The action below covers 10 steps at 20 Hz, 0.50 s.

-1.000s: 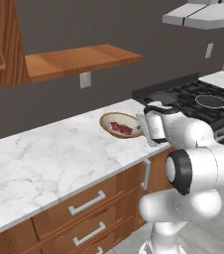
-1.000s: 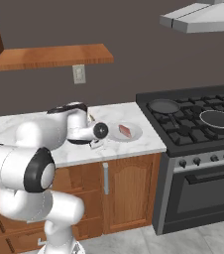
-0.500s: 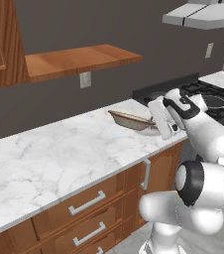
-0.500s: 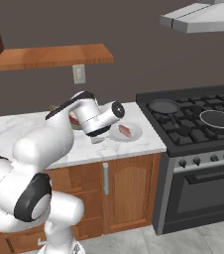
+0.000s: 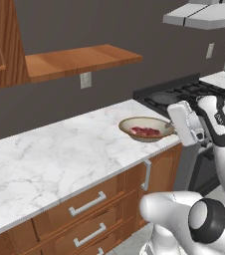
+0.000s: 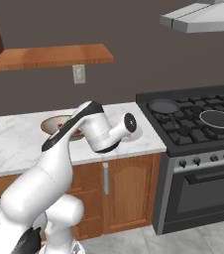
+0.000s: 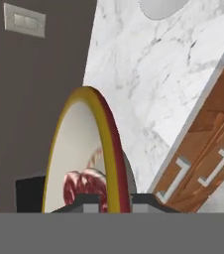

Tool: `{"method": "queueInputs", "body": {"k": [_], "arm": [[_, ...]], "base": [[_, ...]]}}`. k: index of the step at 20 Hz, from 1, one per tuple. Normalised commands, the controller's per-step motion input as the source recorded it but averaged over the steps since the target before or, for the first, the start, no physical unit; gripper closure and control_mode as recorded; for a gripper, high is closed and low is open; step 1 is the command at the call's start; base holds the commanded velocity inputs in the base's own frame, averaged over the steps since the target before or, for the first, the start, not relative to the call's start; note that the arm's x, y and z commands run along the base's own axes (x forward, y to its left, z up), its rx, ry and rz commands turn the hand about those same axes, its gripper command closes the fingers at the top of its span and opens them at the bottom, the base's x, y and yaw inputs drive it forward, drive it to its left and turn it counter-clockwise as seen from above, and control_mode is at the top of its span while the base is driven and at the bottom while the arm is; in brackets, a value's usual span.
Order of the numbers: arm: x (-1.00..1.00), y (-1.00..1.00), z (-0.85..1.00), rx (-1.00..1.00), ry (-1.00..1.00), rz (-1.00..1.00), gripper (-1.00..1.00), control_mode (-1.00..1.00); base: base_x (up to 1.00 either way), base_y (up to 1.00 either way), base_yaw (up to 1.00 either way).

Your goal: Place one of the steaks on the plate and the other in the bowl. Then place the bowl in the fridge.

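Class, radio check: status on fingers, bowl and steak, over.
Fingers shut on bowl rim. Dark red steak inside. Bowl over counter edge, beside stove. Nothing blocking.

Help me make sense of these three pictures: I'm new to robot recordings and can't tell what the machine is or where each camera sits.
The white machine is a jointed robot arm on a driving base, in a computer-rendered kitchen. Two cameras ride on the base behind the arm, one to its left, one to its right, so both show the same marble counter from two sides. The third camera sits on the hand and looks along the claw, so its picture is rolled sideways.

The claw is shut on the rim of the tan bowl, which it holds above the counter's edge near the stove. A dark red steak lies in the bowl. Two pans rest on the stove. I can't make out the other steak clearly.
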Motion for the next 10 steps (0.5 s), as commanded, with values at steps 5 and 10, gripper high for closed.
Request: {"method": "queueInputs", "body": {"k": [5, 10], "arm": [[-0.16, -0.14, 0.62, -0.15, 0.11, 0.04, 1.00, -1.00], [-0.38, 0.00, 0.24, -0.12, 0.00, 0.00, 1.00, -1.00]], "base": [[0.00, 0.00, 0.00], [0.00, 0.00, 0.00]]}}
